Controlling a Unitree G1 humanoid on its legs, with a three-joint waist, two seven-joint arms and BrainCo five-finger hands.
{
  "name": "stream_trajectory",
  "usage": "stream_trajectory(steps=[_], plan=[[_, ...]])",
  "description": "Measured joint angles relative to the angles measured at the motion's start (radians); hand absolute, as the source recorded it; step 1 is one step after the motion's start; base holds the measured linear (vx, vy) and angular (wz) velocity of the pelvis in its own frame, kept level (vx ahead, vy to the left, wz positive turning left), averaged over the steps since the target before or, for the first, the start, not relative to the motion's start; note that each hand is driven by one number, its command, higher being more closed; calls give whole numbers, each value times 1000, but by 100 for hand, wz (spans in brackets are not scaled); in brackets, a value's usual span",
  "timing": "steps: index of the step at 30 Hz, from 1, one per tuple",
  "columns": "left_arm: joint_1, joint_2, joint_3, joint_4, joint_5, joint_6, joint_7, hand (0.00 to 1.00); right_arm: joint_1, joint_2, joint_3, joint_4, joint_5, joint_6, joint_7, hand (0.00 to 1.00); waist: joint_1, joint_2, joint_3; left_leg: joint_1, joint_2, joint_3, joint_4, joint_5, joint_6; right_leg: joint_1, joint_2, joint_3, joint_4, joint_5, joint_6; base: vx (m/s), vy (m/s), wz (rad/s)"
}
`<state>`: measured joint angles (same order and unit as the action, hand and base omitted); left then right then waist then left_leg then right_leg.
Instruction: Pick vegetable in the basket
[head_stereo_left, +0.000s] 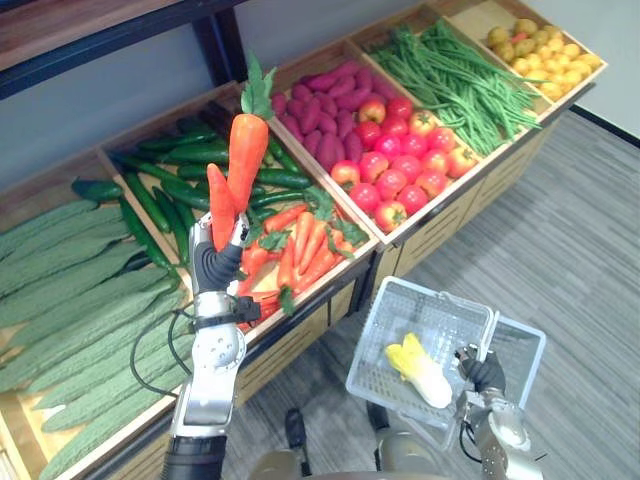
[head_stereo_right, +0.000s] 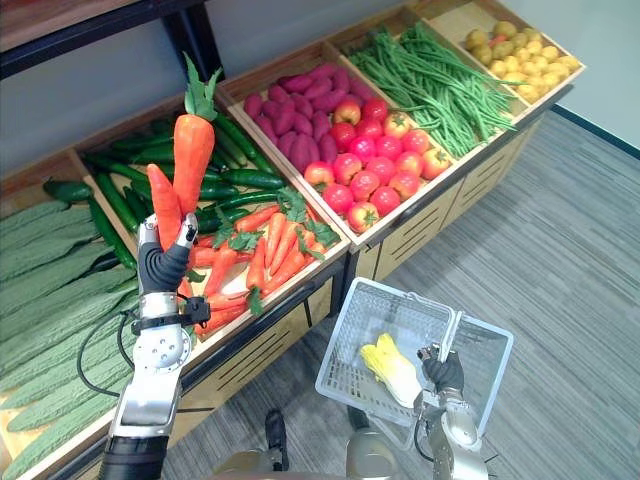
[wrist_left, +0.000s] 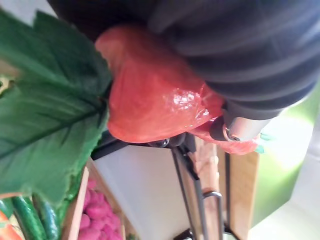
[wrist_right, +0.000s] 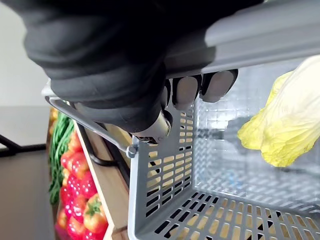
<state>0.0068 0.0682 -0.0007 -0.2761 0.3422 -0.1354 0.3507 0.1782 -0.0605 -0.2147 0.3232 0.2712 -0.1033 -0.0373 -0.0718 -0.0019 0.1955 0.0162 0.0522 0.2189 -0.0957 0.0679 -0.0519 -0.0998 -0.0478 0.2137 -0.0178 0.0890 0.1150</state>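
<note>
My left hand (head_stereo_left: 213, 262) is raised above the carrot bin and shut on two orange carrots. The larger carrot (head_stereo_left: 245, 155) points up with its green leaves on top, and a smaller carrot (head_stereo_left: 220, 205) sits beside it. In the left wrist view the carrot (wrist_left: 155, 100) and its leaf (wrist_left: 45, 115) lie against the hand's dark cover. My right hand (head_stereo_left: 487, 372), low at the right, is curled round the handle (wrist_right: 260, 35) of a grey plastic basket (head_stereo_left: 400, 310). A yellow-white leafy cabbage (head_stereo_left: 420, 370) lies inside it.
A slanted wooden stand holds bins of pale green gourds (head_stereo_left: 70, 300), cucumbers (head_stereo_left: 170, 170), carrots (head_stereo_left: 300, 250), purple sweet potatoes (head_stereo_left: 325, 105), red tomatoes (head_stereo_left: 400, 160), green beans (head_stereo_left: 460, 80) and yellow fruit (head_stereo_left: 545, 55). Grey carpet lies to the right of the basket.
</note>
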Motion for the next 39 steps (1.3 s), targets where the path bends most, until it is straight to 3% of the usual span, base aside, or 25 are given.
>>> stream_trajectory(steps=[3, 5, 6, 8, 9, 12, 13, 14, 15, 16, 18, 19, 20, 22, 25, 26, 27, 29, 32, 39], plan=[[15, -6, -12, -12, -39, -6, 0, 100, -5, 15, -2, -64, -21, 9, -25, 100, 8, -3, -12, 13, 0, 110, 1, -24, 0, -59, 6, 51, 9, -8, -2, -38, 42, -109], [14, -3, -12, -12, -65, -7, -3, 100, -39, 17, 19, -85, -37, 14, -42, 100, 6, 0, -13, 10, 36, 188, 30, -53, 1, -69, -11, -96, -14, -52, -79, -6, 27, -143], [14, 2, -21, -11, -70, -7, -7, 100, -59, 23, 35, -90, -46, 14, -51, 100, 12, -5, -16, 11, 65, 243, 59, -76, -2, -84, -42, -299, -4, -62, -134, 37, -48, -131], [14, 8, -47, -10, -75, -7, -29, 100, -62, 33, 59, -137, -56, 14, -57, 100, 26, -10, -25, 27, 110, 337, 117, -121, -28, -74, -93, -605, 1, -73, -162, 88, -76, -148], [14, 6, -49, -10, -76, -8, -40, 100, -62, 33, 71, -152, -58, 13, -55, 100, 30, -10, -27, 35, 123, 364, 132, -131, -38, -72, -95, -644, 3, -67, -166, 152, -83, -141], [14, -19, -104, 5, -91, -10, -69, 100, -62, 30, 118, -198, -62, 11, -50, 100, 17, 4, -36, 87, 204, 449, 258, -216, -107, -65, -45, -582, 46, 36, -139, 221, -146, -94], [15, -29, -119, 18, -95, -14, -71, 100, -62, 25, 119, -198, -62, 11, -51, 100, 15, 22, -42, 93, 238, 457, 298, -234, -113, -58, -22, -575, 56, 21, -138, 249, -108, -68], [11, -45, -144, 42, -96, -22, -84, 100, -66, 13, 143, -198, -62, 11, -53, 100, 15, 43, -52, 87, 303, 445, 408, -248, -104, -37, 14, -548, 56, 2, -154, 275, -128, -81], [9, -51, -163, 57, -98, -26, -88, 100, -74, 4, 157, -199, -58, 11, -56, 100, 17, 46, -52, 77, 350, 426, 512, -244, -94, -18, 38, -528, 54, 0, -162, 337, -165, -109], [5, -57, -183, 85, -111, -27, -88, 100, -83, -6, 185, -208, -53, 11, -57, 100, 20, 58, -53, 56, 403, 384, 642, -219, -55, 8, 70, -492, 53, -8, -173, 275, -159, -95], [-11, -61, -193, 135, -117, -27, -88, 100, -102, -13, 225, -236, -48, 11, -63, 100, 27, 68, -55, 3, 426, 275, 807, -164, 16, 35, 93, -419, 49, -22, -189, 259, -41, -104], [-19, -63, -194, 152, -121, -26, -88, 100, -117, -18, 236, -250, -47, 11, -69, 100, 33, 70, -55, -31, 396, 203, 857, -198, -11, 38, 94, -381, 48, -25, -194, 400, 94, -152], [-27, -62, -196, 172, -138, -25, -88, 100, -148, -16, 251, -272, -45, 11, -72, 100, 38, 70, -55, -88, 305, 88, 886, -278, -16, 52, 91, -306, 45, -31, -202, 274, 94, -130], [-27, -62, -199, 181, -140, -24, -88, 100, -159, -15, 265, -275, -44, 11, -72, 100, 43, 70, -53, -105, 253, 48, 865, -315, -7, 78, 89, -260, 40, -37, -199, 212, 113, -92], [-29, -64, -236, 197, -153, -25, -87, 100, -167, -21, 289, -275, -23, 9, -70, 100, 60, 76, -49, -164, 105, -102, 701, -342, -1, 130, 67, -161, 53, -65, -164, 164, 188, -93], [-30, -66, -243, 197, -153, -25, -87, 100, -170, -26, 297, -275, -16, 8, -69, 100, 61, 92, -53, -167, 89, -127, 631, -326, -17, 129, 68, -151, 61, -71, -152, 108, 242, -86], [-34, -75, -259, 197, -153, -25, -87, 100, -170, -37, 307, -279, -9, 7, -69, 100, 59, 133, -53, -168, 92, -161, 493, -223, -27, 130, 98, -124, 71, -84, -126, 102, 305, -72], [-51, -66, -290, 219, -154, -21, -88, 100, -163, -25, 316, -268, -6, 11, -69, 100, 57, 117, -51, -141, 79, -133, 470, -243, -5, 140, 81, -100, 64, -86, -104, 96, 263, -44], [-95, -65, -354, 256, -174, -1, -90, 100, -159, -6, 345, -270, 23, 24, -69, 100, 60, 80, -48, -97, 22, -88, 374, -209, 36, 138, 22, -78, 49, -88, -82, 100, 179, -11], [-95, -64, -453, 374, -194, 34, -113, 100, -158, 6, 391, -270, 72, 27, -69, 100, 60, 67, -51, -66, -3, -81, 301, -186, 45, 148, -8, -76, 12, -81, -63, 73, 50, -2]])
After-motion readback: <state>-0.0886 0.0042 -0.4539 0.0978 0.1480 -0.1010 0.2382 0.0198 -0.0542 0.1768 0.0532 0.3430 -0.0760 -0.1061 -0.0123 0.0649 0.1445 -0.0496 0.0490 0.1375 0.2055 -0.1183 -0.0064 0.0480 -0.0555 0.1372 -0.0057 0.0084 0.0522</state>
